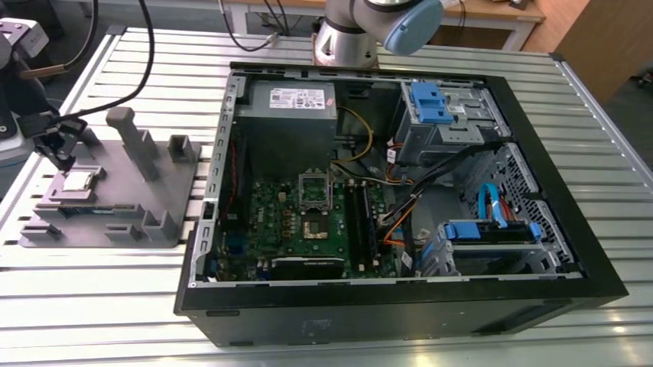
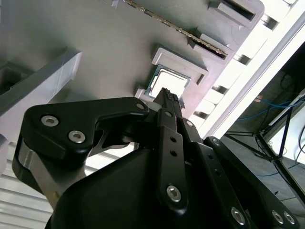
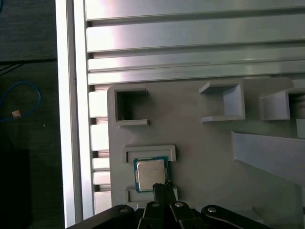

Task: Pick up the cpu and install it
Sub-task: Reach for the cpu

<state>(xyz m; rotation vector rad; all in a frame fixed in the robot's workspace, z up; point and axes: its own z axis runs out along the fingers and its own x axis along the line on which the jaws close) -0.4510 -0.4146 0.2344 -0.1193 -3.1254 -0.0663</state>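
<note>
Close below, my jaws are pressed together on nothing, tips just over one edge of the small square silver cpu (image 3: 151, 174), which lies flat in a recess of the grey plastic fixture (image 1: 168, 187). Low grey ledges (image 1: 131, 141) stand beside it. Farther across the ribbed aluminium worktop (image 1: 102, 306) sits the open black computer case (image 1: 408, 306).

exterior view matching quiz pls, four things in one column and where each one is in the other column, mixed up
Things
1. cpu
2. gripper
3. socket
4. grey box with white label

Places
A. on the green motherboard inside the case
B. in a pocket of the grey holder, outside the case
C. in the case's corner nearest the arm's base
D. over the holder, close above the cpu

Pairs: 1-B, 2-D, 3-A, 4-C
</note>
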